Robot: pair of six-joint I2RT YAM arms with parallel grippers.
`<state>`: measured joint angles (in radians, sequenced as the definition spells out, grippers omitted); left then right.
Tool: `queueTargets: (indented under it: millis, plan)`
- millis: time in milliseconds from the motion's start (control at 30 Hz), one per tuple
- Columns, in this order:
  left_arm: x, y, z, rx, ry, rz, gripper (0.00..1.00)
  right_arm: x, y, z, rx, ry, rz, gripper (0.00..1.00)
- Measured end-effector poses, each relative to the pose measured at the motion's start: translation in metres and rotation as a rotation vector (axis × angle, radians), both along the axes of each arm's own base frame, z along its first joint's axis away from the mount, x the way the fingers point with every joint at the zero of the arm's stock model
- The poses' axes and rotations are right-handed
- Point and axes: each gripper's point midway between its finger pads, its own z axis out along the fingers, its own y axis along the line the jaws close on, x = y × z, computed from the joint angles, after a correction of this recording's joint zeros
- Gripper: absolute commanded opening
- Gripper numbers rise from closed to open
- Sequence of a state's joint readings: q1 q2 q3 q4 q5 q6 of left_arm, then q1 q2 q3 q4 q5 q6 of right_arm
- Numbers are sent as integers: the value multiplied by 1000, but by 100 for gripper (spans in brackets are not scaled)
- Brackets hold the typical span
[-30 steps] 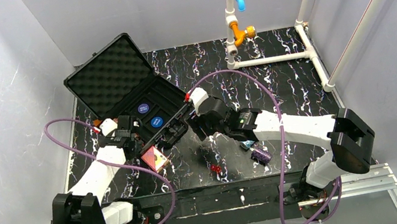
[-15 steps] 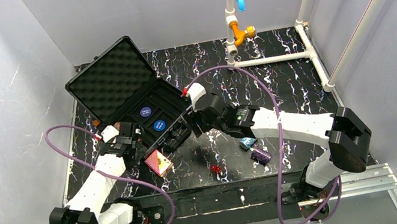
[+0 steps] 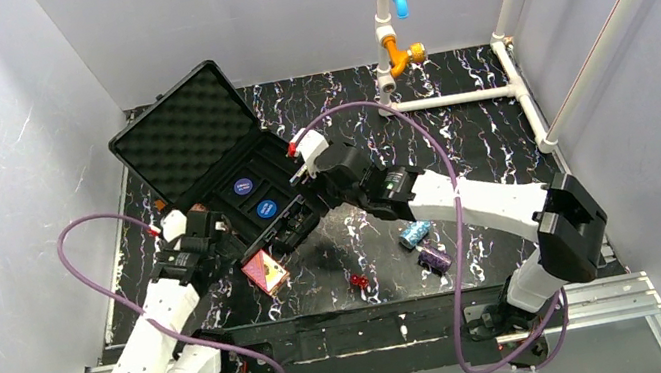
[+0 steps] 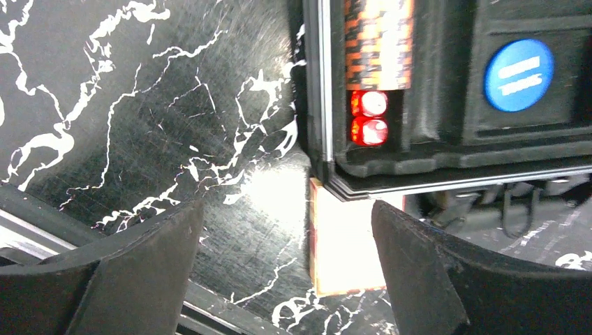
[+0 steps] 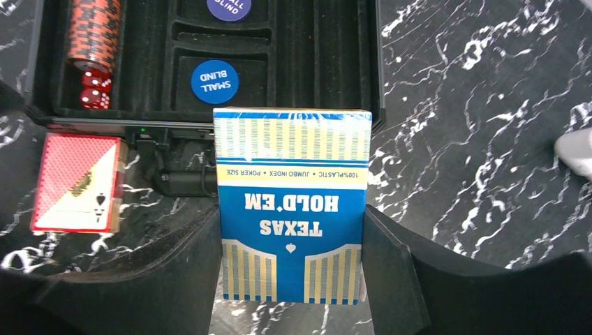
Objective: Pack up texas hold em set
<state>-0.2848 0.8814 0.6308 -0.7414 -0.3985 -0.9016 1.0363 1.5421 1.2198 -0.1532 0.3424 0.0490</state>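
Observation:
The black case lies open at the far left, its foam lid tilted back. In its tray are a brown chip stack, two red dice and blue discs. My left gripper is open and empty by the case's near-left corner, above the table. The red card box lies on the table against the case's front edge. My right gripper is shut on the blue card box, held just in front of the case. More red dice, a blue chip stack and a purple chip stack lie on the table.
A white pipe frame with blue and orange fittings stands at the back right. Grey walls close in the table on both sides. Purple cables loop off both arms.
My left gripper has opened from shut and drawn back toward the near left. My right arm has carried the blue card box a little farther toward the case.

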Motion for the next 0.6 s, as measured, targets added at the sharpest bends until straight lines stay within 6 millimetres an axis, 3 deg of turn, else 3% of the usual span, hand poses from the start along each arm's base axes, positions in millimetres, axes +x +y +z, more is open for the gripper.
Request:
queueTargets:
  millis: [167,333,433,600]
  plan:
    - [7,0,37,7,-76,-40,98,10,2,2,-50,-77,69,45]
    - [8,4,76,47,-148,-130,98,21,12,-7,-146,-158,184,38]
    - [2,5,92,71,-179,-206,98,25,19,-16,-199,-179,273,38]
    - [-9,3,108,77,-249,-296,98,36,18,-12,-226,-231,411,41]
